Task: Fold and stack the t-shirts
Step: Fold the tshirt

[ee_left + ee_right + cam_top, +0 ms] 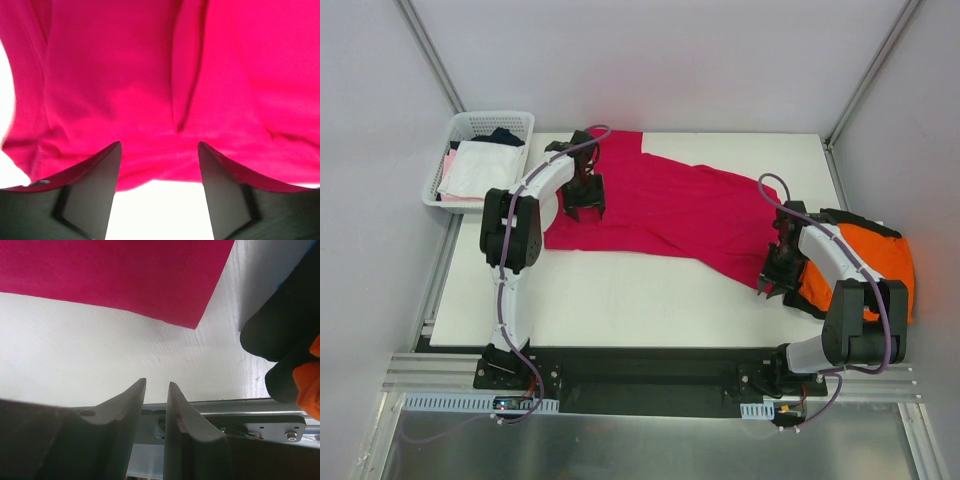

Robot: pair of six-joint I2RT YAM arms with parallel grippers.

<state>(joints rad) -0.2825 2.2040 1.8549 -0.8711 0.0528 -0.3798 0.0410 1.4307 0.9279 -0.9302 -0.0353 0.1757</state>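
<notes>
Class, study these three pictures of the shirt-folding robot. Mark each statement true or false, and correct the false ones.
1. The red shirt lies spread across the table. True.
2. The left gripper has its jaws clamped on the red shirt. False: they stand apart above it, with nothing between them.
3. The white basket sits by the table's far left corner. True.
4. The orange shirt is in that basket. False: it lies at the table's right edge, with a black shirt.
5. The right gripper holds nothing. True.
</notes>
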